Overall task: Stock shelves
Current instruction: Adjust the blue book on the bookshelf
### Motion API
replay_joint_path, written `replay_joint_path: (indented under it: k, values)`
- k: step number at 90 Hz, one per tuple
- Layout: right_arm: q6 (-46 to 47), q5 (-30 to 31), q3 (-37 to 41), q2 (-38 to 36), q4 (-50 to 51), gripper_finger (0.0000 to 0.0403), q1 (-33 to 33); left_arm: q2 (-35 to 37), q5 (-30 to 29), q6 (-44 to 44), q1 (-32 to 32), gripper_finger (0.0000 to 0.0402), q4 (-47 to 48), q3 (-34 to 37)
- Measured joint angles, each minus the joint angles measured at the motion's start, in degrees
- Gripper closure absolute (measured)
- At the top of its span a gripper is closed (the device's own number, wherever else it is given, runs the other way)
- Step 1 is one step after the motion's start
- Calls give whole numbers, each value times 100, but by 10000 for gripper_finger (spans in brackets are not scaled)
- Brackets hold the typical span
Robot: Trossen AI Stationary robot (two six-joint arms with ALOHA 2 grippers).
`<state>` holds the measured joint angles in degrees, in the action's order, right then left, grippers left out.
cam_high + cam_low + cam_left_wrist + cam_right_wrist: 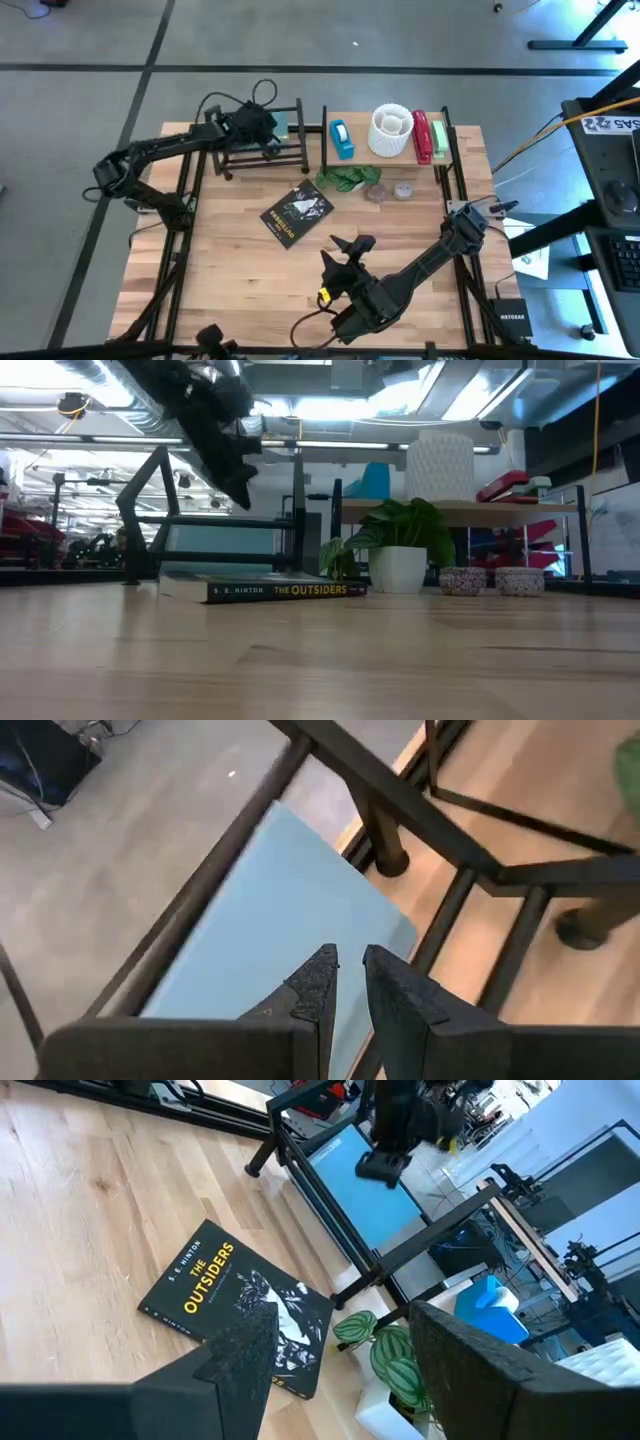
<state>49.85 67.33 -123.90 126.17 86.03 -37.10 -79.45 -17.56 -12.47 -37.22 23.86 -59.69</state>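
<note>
Left wrist view: left end effector fingers nearly closed, narrow gap, empty, just above a pale blue flat book lying inside the small black open-frame metal rack. Right end effector wide open, empty, above the bare tabletop near the black paperback book. Light-wood shelf board stands beside the rack.

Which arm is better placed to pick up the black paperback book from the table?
Right. Its open pincer hovers near the black paperback book; the left pincer is over the black metal rack.

Small black open-frame rack stands upright at table's far left. Wider light-wood shelf board between black uprights sits just right.
</note>
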Motion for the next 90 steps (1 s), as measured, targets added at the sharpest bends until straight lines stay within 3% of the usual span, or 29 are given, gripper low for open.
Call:
replay_joint_path:
  k: [15,32,53,71,90]
  values:
    - [-75,-38,-1,0,-21,194,43,28,143,-305,-175,344,574,-607]
    - [-386,-662,0,2,-64,194,202,-285,682,-822,-600,309,674,-631]
    - [-388,-743,0,2,-85,194,236,-850,798,-1366,-902,255,694,-627]
    - [-388,-742,0,2,-122,194,236,-1128,775,-1704,-1038,216,669,-627]
    - [-437,-743,0,4,-206,194,236,-1085,407,-2147,-941,206,701,-624]
